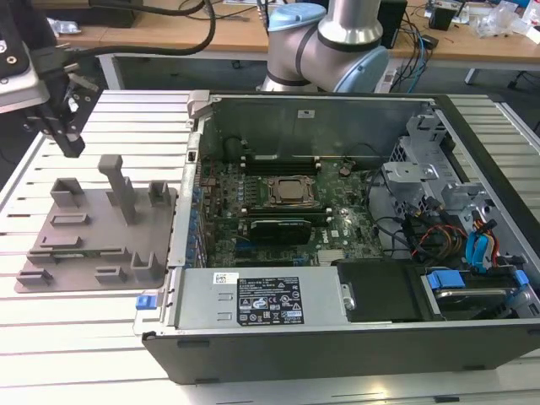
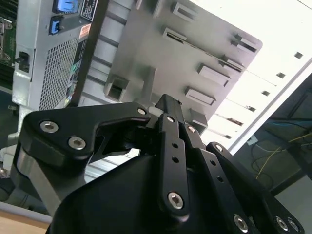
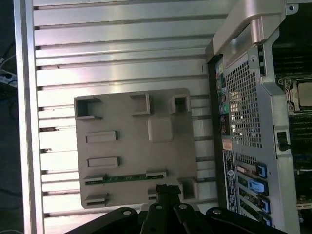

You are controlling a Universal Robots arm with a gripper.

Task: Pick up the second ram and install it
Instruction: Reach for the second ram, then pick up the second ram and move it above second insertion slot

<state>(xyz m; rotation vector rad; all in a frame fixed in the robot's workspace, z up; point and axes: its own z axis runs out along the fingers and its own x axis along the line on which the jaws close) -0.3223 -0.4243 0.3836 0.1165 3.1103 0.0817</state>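
The second ram [image 3: 124, 178] is a thin green stick lying on edge between two holders of the grey fixture plate [image 3: 122, 151]. In the exterior view the second ram [image 1: 74, 251] sits near the front of that plate [image 1: 93, 228], at the exterior view's left of the computer case. My gripper [image 1: 72, 139] hangs above the plate's far left corner, well clear of the stick. Its black fingers [image 3: 165, 191] are pressed together with nothing between them. In the second wrist view the fingertips [image 2: 168, 103] point at the plate [image 2: 214, 53].
The open computer case [image 1: 337, 337] lies at the exterior view's right of the plate, with the motherboard [image 1: 287, 228], CPU socket [image 1: 291, 191] and black memory slots [image 1: 278, 157] inside. A tall grey post [image 1: 118, 186] stands on the plate. Everything rests on a ribbed aluminium table [image 1: 84, 329].
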